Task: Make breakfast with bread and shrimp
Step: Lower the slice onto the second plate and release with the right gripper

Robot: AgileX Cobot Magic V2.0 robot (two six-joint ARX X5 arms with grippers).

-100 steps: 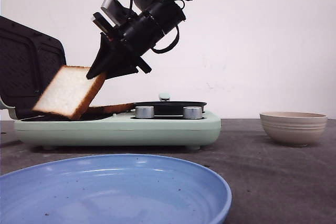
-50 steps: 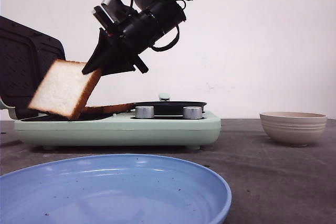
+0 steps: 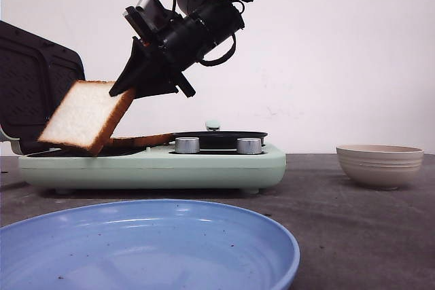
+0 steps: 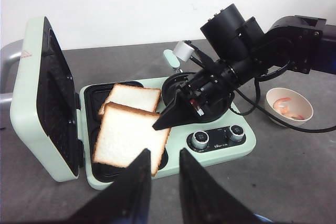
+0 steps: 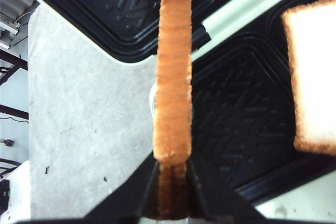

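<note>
I see a shiny smooth blue plate point(image 3: 272, 236), soft spongy bread point(image 3: 85, 115) with a rough brown crust, and a smooth green plastic-looking sandwich maker point(image 3: 156, 168) with shiny metal knobs point(image 3: 187, 145).

Blue round plate point(image 3: 204, 236): cut off by bottom and left edges of front view.
Open black grill lid point(image 3: 34, 93): left part out of frame in front view.
Flat second white bread slice point(image 3: 139, 142): mostly hidden behind the held slice in front view.
Pink shrimp pieces point(image 4: 287, 107): too small to count.
</note>
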